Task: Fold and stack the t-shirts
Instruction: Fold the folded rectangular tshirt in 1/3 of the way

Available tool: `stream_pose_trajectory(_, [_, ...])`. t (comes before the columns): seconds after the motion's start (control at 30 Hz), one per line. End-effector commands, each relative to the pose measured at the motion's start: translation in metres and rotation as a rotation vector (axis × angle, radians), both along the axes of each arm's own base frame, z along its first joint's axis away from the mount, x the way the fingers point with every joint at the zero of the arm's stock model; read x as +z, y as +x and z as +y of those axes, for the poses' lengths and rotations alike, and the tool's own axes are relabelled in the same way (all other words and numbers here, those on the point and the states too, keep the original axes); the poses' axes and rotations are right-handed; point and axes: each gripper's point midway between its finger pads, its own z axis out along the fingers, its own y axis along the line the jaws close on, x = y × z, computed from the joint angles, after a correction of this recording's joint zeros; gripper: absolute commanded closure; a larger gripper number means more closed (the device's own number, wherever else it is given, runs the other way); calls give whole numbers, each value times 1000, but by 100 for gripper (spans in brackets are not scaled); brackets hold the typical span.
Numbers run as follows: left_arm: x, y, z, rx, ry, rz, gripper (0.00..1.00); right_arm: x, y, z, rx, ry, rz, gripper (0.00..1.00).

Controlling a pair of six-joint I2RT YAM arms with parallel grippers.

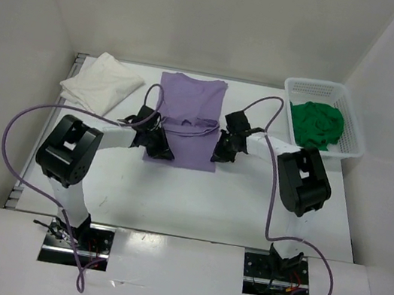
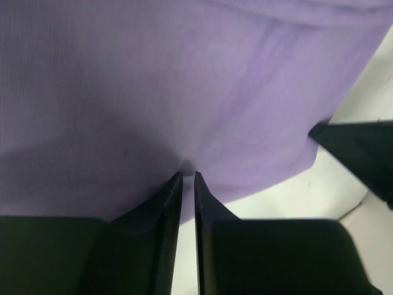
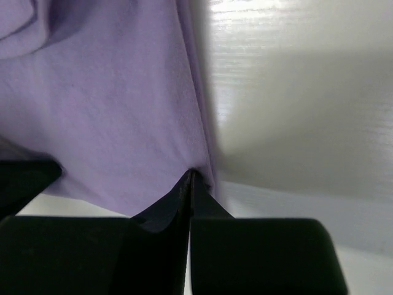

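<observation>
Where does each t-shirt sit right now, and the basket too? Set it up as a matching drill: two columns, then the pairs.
Things:
1 white t-shirt
2 lavender t-shirt
3 green t-shirt
4 basket

Places:
A inside the basket
B spread out in the middle
C far left
D far right

Pairs: 1-C, 2-B, 3-A, 4-D
</observation>
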Motion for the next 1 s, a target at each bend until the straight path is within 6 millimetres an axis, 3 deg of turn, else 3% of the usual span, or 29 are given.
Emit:
stream_pose_trajectory(0.0, [-15, -37, 11, -1, 37, 73, 80, -18, -26, -12, -28, -61, 32, 100])
stream_pose_trajectory(0.03, [-17, -52, 11, -17, 30, 83, 80, -20, -43, -17, -28, -68, 53, 100])
stream_pose_trajectory(0.07, [-16, -66, 4, -42, 17, 98, 80, -20, -48, -19, -39, -62, 53, 100])
stream_pose_trajectory(0.13, [-10, -84, -4, -61, -2, 102, 80, -17, -77, -16, -24, -56, 66, 100])
stream_pose_trajectory(0.17, [-13, -103, -11, -89, 1, 125, 80, -14, -88, -12, -6, -52, 65, 100])
stream_pose_trajectory(0.2, [-5, -108, -15, -102, -12, 106, 80, -17, -103, -15, -15, -54, 87, 100])
stream_pose_trajectory(0.27, [0, -123, -18, -122, -8, 123, 78, 4, -114, -6, 2, 0, 62, 100])
stream_pose_trajectory(0.33, [17, -123, -18, -124, -15, 78, 77, 22, -122, -4, 12, 17, 46, 100])
stream_pose_trajectory(0.5, [82, -101, -8, -74, -21, -81, 76, 87, -89, 15, 29, 90, -102, 96])
stream_pose_trajectory(0.57, [98, -96, 1, -43, -40, -124, 76, 94, -84, 27, 60, 128, -106, 96])
stream_pose_trajectory(0.6, [116, -91, 8, -13, -56, -184, 72, 100, -77, 36, 70, 162, -133, 95])
stream_pose_trajectory(0.7, [113, -96, 29, 44, -38, -202, 68, 94, -74, 61, 120, 190, -134, 95])
stream_pose_trajectory(0.77, [102, -97, 33, 55, -44, -186, 68, 86, -68, 77, 144, 193, -122, 96])
stream_pose_trajectory(0.8, [83, -102, 40, 68, -28, -151, 68, 83, -66, 85, 155, 194, -122, 98])
stream_pose_trajectory(0.87, [73, -98, 41, 79, -33, -165, 71, 87, -60, 105, 187, 194, -151, 99])
stream_pose_trajectory(0.9, [67, -98, 41, 79, -32, -164, 71, 73, -54, 111, 187, 181, -133, 100])
stream_pose_trajectory(0.97, [60, -94, 43, 85, -42, -164, 72, 70, -45, 122, 200, 173, -146, 100])
